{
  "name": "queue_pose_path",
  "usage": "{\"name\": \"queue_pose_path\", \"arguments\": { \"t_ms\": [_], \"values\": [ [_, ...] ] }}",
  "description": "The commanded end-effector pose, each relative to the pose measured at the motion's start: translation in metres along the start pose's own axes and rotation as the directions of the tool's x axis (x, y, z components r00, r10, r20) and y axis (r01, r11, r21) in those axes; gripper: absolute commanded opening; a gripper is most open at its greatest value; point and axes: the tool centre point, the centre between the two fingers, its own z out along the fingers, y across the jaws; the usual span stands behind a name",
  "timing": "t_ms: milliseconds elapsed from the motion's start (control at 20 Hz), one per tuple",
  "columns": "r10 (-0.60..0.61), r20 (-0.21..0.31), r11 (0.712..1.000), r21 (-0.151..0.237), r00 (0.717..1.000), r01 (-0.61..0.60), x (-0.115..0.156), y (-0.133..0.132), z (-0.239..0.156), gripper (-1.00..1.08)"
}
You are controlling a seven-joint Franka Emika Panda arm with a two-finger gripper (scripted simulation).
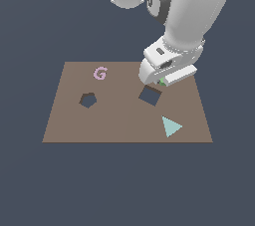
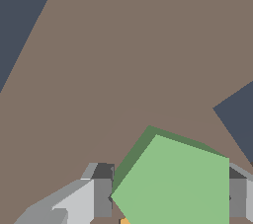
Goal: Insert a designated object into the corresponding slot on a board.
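The designated object, a green pentagon block, lies flat between my fingers, which touch it on both sides. My gripper is shut on it. In the exterior view the gripper is low over the brown board, just behind the square hole, and only a speck of the green block shows under the hand. The slot, a dark pentagon hole, is far off toward the exterior view's left. I cannot tell whether the block rests on the board or hangs just above it.
A dark square hole sits right in front of the gripper and shows as a dark corner in the wrist view. A pale teal triangle and a pink letter G lie on the board. An orange sliver peeks from under the block.
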Motion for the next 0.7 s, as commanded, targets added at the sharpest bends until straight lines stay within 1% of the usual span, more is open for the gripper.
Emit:
{"name": "queue_pose_path", "arguments": {
  "t_ms": [0, 150, 300, 450, 650],
  "values": [
    [-0.083, -0.001, 0.997, 0.000, 0.997, 0.083, -0.013, 0.006, -0.001, -1.00],
    [-0.184, -0.001, 0.983, 0.000, 0.983, 0.184, -0.028, 0.015, -0.001, -1.00],
    [-0.280, 0.000, 0.960, 0.000, 0.960, 0.280, -0.041, 0.026, -0.002, -1.00],
    [-0.370, 0.000, 0.929, 0.000, 0.929, 0.370, -0.054, 0.037, -0.002, -1.00],
    [-0.482, 0.000, 0.876, 0.000, 0.876, 0.482, -0.067, 0.053, -0.002, -1.00]
  ]
}}
